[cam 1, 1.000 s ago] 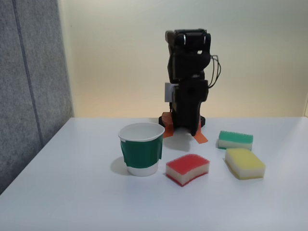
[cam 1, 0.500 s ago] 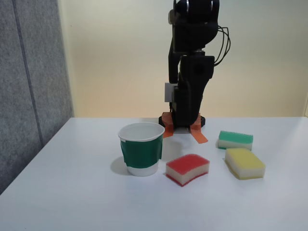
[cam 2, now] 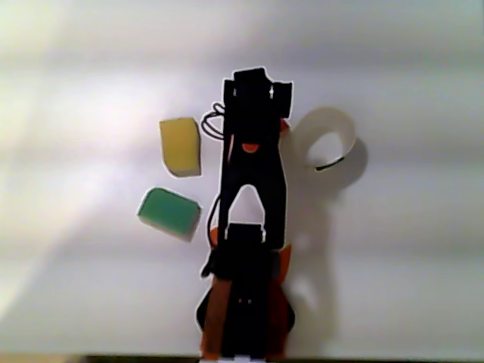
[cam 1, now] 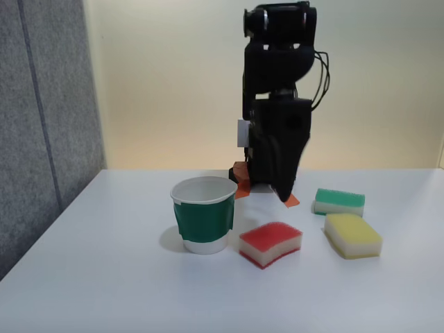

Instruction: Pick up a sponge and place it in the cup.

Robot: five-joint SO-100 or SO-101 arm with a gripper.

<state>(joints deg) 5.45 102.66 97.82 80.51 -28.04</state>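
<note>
Claw [cam 1: 286, 198] hanging low at frame centre in the fixed view, spread not readable. Sponge [cam 1: 270, 243] lying below it toward the bottom edge, long axis left to right, just right of the cup [cam 1: 204, 214], untouched.

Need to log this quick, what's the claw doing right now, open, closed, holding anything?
Claw: cannot be told whether open or closed; it holds nothing, since the red sponge lies on the table.

From the top-down other view we see the arm [cam 2: 253, 174] covering the sponge and clipping the cup [cam 2: 327, 138] rim; gripper state unreadable in both.
</note>
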